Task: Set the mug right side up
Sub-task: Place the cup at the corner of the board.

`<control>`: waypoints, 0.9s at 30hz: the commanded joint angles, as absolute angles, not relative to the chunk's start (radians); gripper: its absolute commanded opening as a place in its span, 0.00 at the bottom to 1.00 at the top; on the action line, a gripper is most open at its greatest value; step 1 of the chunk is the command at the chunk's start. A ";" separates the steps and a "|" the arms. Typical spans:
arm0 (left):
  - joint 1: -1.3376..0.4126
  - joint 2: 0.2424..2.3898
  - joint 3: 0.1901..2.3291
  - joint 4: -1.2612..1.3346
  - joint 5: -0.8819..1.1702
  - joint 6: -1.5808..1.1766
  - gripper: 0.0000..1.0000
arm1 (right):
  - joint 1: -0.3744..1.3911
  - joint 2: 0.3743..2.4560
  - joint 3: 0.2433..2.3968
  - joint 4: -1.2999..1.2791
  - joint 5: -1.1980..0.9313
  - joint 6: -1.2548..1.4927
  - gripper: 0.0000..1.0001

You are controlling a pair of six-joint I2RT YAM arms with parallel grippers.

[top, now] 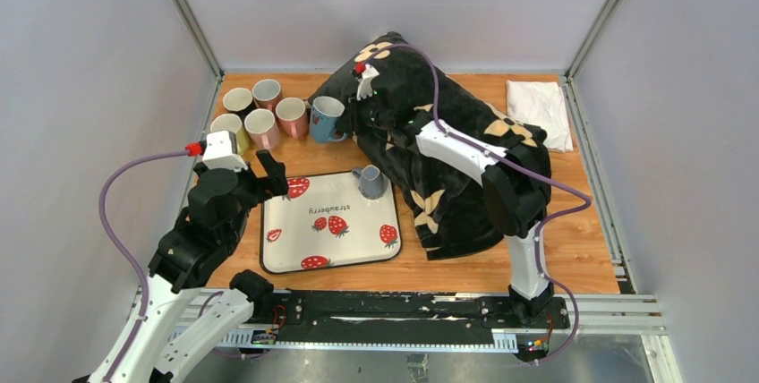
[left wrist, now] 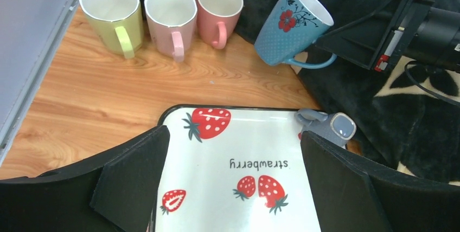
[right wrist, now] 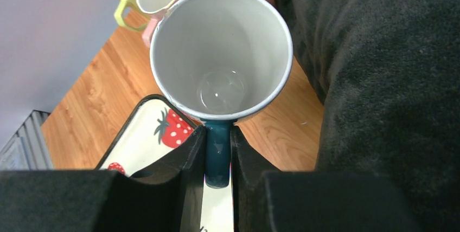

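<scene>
Tightly, right gripper [right wrist: 218, 153] pinching blue mug [right wrist: 219, 53] handle, left gripper [left wrist: 233, 153] splayed, empty

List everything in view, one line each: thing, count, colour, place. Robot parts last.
blue mug: 1, blue with red flower, tilted, beside the upright mugs
upright mugs: 5, yellow, pinks, black, table's far left
small mug: 1, grey, tray's far right corner
tray: 1, white with strawberries, near centre
blanket: 1, black and cream, right centre
cloth: 1, white, far right corner
table: 1, wood
left end effector: 1, black, open above tray
right end effector: 1, black, shut on blue mug's handle
</scene>
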State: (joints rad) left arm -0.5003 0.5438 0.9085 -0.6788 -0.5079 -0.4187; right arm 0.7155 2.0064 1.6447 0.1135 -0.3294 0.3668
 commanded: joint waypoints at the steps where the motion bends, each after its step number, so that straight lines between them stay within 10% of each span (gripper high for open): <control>1: -0.505 0.533 0.894 -0.674 -0.546 -0.392 1.00 | 0.744 2.036 1.726 0.145 -0.291 0.307 0.00; 27: -0.505 0.534 0.879 -0.677 -0.563 -0.366 1.00 | 0.801 2.214 1.851 0.121 -0.159 0.185 0.00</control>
